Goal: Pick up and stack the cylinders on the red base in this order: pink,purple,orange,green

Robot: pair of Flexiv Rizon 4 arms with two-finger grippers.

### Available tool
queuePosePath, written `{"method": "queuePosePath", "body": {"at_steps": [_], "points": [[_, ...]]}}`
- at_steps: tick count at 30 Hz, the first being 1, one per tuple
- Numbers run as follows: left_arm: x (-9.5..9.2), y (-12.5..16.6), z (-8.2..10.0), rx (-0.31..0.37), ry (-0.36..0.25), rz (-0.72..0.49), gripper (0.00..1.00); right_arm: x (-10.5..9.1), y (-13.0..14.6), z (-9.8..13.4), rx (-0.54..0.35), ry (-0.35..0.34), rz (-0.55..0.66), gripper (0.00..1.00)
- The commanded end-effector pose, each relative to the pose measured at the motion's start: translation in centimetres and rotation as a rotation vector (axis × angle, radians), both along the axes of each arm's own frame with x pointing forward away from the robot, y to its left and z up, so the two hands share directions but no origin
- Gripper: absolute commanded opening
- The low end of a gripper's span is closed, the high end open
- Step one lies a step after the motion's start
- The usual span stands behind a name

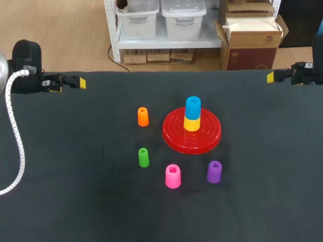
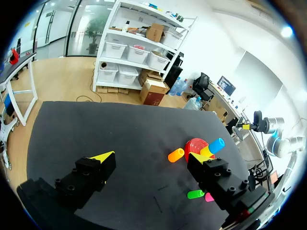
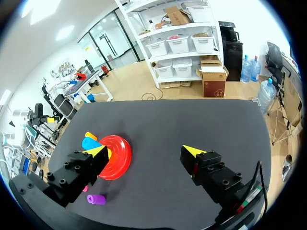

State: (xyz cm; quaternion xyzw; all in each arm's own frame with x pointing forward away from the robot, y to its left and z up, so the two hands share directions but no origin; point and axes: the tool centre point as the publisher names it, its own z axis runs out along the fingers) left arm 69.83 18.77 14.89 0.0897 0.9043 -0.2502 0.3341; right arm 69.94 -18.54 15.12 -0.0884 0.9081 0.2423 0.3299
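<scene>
left tool (image 2: 149, 157) and right tool (image 3: 145, 150) both wide open, nothing held

our left tool sits at the far left corner of the dark surface (image 1: 60, 191), its jaws spread wide with nothing between them. our right tool sits at the far right corner, equally wide and bare. near the middle lies the red base (image 1: 174, 132), carrying a yellow cylinder (image 1: 192, 124) with a blue cylinder (image 1: 193, 107) on top. the orange cylinder (image 1: 143, 116) stands upright just left of the base, and the green cylinder (image 1: 144, 157) stands nearer us. the pink cylinder (image 1: 172, 176) and purple cylinder (image 1: 214, 172) stand side by side in front of the base, apart from it.
</scene>
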Motion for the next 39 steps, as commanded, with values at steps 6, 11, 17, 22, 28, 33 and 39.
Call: {"method": "queuePosePath", "body": {"at_steps": [6,11,17,22,28,33,39], "points": [[0.1,-0.2,0.1,0.010,0.007,0.005,1.00,0.0,0.0,0.0,0.000,0.000,0.000,1.00],[0.1,-0.2,0.1,0.010,0.007,0.005,1.00,0.0,0.0,0.0,0.000,0.000,0.000,1.00],[0.1,-0.2,0.1,0.010,0.007,0.005,1.00,0.0,0.0,0.0,0.000,0.000,0.000,1.00],[0.1,-0.2,0.1,0.010,0.007,0.005,1.00,0.0,0.0,0.0,0.000,0.000,0.000,1.00],[0.1,-0.2,0.1,0.010,0.007,0.005,1.00,0.0,0.0,0.0,0.000,0.000,0.000,1.00],[-1.5,-3.7,1.4,0.116,-0.145,-0.191,1.00,0.0,0.0,0.0,0.000,0.000,0.000,1.00],[-4.9,-7.0,2.6,0.176,-0.327,-0.563,1.00,0.0,0.0,0.0,0.000,0.000,0.000,1.00]]}}
